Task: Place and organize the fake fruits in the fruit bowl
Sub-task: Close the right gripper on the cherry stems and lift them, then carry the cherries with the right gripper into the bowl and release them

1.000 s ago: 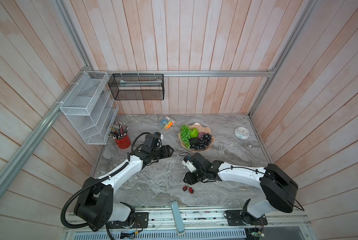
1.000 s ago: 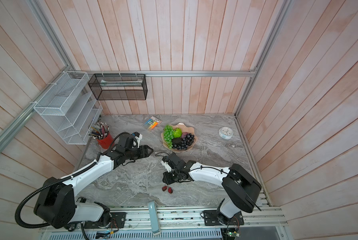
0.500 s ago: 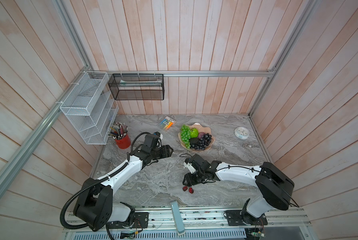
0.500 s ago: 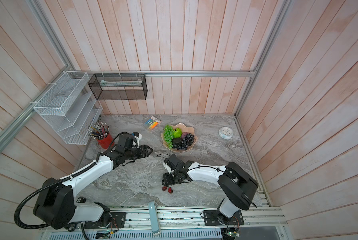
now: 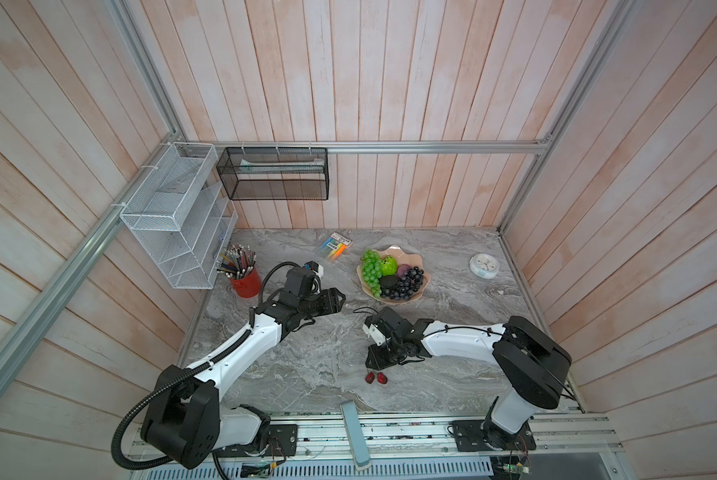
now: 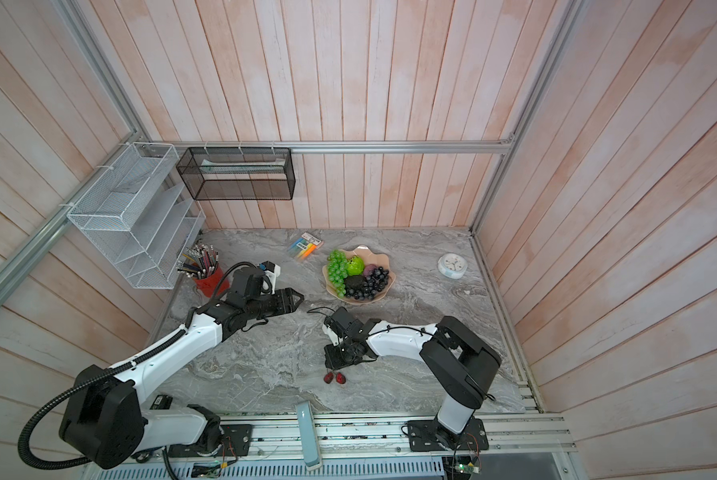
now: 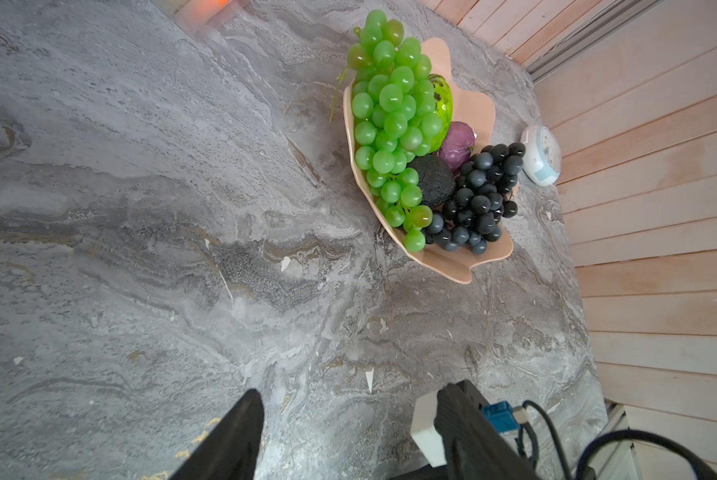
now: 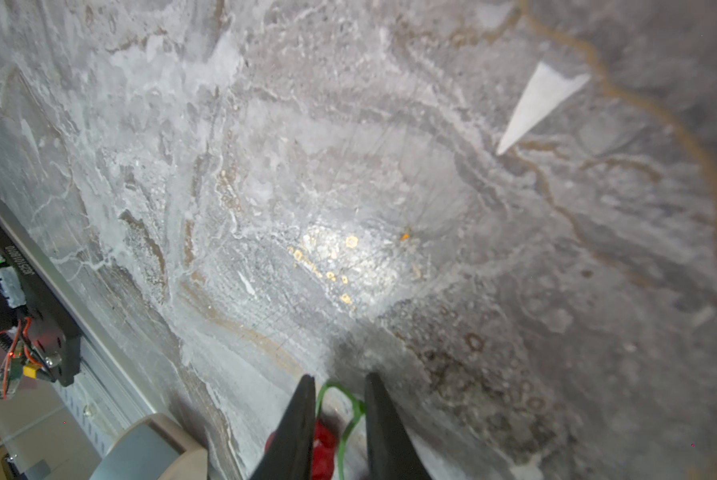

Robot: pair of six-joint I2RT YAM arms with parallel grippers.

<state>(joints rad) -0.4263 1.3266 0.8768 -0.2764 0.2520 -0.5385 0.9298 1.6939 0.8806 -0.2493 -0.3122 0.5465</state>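
Observation:
The peach-pink fruit bowl [image 5: 394, 250] [image 7: 452, 266] holds the green grape bunch [image 5: 371, 270], the lime-green ball [image 5: 389, 266], the purple ball [image 7: 456, 141], the avocado [image 7: 431, 180] and the dark grape bunch [image 5: 406, 284]. The red cherry pair [image 5: 376, 377] [image 6: 335, 378] lies on the marble near the front edge. My right gripper [image 5: 371, 368] [image 8: 340, 376] points down over it. Its narrow jaws stand a little open around the green stem loop [image 8: 344, 399]. My left gripper [image 5: 340, 300] [image 7: 352, 390] hangs open and empty to the left of the bowl.
A red cup of pencils [image 5: 246, 282] stands at the left, under a white mesh rack [image 5: 174, 220]. A highlighter pack [image 5: 334, 247] lies behind the bowl and a small white clock [image 5: 484, 264] at the right. A grey-blue bar [image 5: 354, 432] sticks up from the front rail.
The right gripper has shifted slightly over the cherry pair, which lies where it was. The left arm has hardly moved.

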